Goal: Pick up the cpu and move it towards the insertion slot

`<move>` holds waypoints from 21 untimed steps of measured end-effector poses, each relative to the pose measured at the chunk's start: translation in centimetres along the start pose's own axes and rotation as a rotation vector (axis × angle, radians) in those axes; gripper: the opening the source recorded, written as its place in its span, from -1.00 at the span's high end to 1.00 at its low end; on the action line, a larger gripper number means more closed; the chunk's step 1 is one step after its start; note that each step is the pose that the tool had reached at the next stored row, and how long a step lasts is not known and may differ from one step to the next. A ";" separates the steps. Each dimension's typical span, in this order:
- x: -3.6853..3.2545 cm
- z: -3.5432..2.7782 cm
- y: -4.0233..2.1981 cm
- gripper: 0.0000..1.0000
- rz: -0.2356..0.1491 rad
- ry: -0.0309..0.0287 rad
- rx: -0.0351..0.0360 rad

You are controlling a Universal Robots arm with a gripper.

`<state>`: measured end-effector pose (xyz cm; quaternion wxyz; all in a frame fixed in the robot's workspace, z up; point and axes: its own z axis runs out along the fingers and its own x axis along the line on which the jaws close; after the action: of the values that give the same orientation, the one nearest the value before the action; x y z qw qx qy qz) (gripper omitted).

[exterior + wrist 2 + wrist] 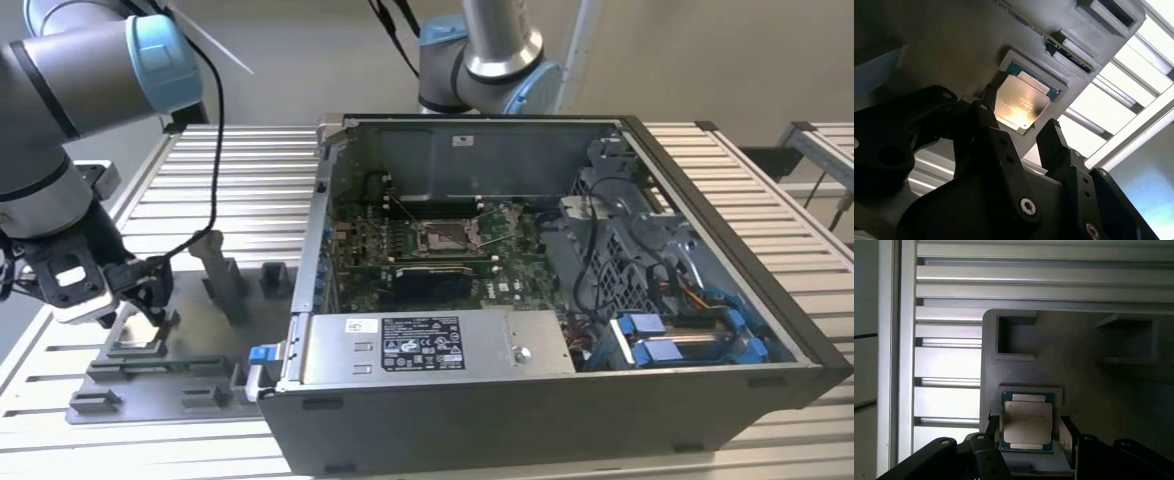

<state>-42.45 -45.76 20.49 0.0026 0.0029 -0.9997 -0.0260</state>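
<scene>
At the exterior view's left, a grey robot arm [67, 70] with pale blue joint caps reaches down over a matte grey plastic fixture [147, 370], a flat block with moulded square pockets and upright posts. The fixture stands on a ribbed aluminium table [240, 170].

In both wrist views the cpu [1028, 422] lies flat in a shallow square recess of that fixture. It is a small square chip with a smooth, silvery metal lid on a dark green board, and the lid catches a warm glare.

The black gripper [1029, 425] hangs low over the chip with its fingers [994, 426] spread apart. One angular, bolted finger sits just beside each of two opposite edges of the cpu. The chip lies between them and rests in its recess, and no squeeze on it can be made out.

Further right in the exterior view stands the open dark metal computer case [534, 420], right next to the fixture. A green board [360, 270] lies across its floor. On that board sits the insertion slot [445, 237], a square silver frame with a brownish centre. In front of it is a boxy silver power supply [414, 345].
</scene>
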 end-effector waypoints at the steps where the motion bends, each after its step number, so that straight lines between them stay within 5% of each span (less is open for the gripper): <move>1: 0.03 0.06 -0.03 -1.00 0.000 -0.0002 -0.0001; 21: 0.05 1.45 -0.12 -1.00 0.000 -0.0002 -0.0001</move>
<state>-42.51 -45.81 19.04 0.0025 0.0029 -0.9997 -0.0260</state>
